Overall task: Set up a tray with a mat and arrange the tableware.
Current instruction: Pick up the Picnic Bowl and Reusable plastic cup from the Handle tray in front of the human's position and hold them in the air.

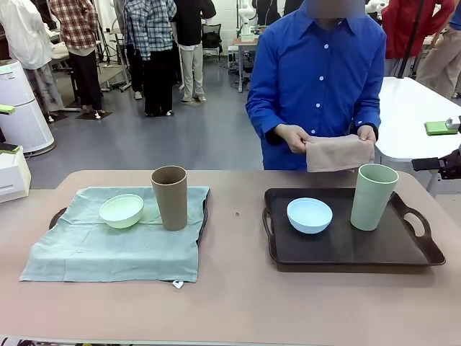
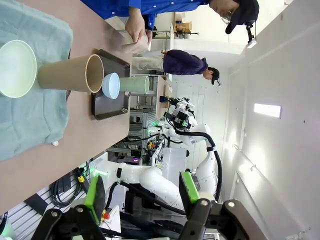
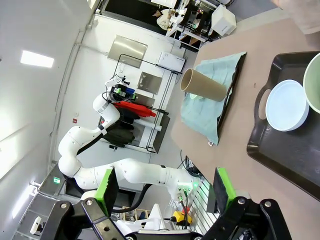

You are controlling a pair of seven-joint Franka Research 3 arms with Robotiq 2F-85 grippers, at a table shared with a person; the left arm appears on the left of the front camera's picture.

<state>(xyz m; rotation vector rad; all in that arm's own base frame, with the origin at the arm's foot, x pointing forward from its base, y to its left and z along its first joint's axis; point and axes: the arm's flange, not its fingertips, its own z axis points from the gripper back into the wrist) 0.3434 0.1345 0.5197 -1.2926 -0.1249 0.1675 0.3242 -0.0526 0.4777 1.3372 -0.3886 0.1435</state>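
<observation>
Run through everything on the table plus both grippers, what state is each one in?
left tray: covered by the teal mat
teal mat: spread out
mint bowl: upright on the mat
brown cup: upright on the mat
right tray: bare, no mat
blue bowl: upright on right tray
pale green cup: upright on right tray
beige cloth: folded, in the person's hands
left gripper: open, empty
right gripper: open, empty

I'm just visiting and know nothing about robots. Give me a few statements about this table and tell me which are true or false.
1. The brown cup stands on the green cloth. True.
2. The light blue bowl sits on that cloth. False: it sits in the bare dark tray.
3. The person holds a beige cloth. True.
4. The pale green cup lies on its side. False: it stands upright.
</observation>
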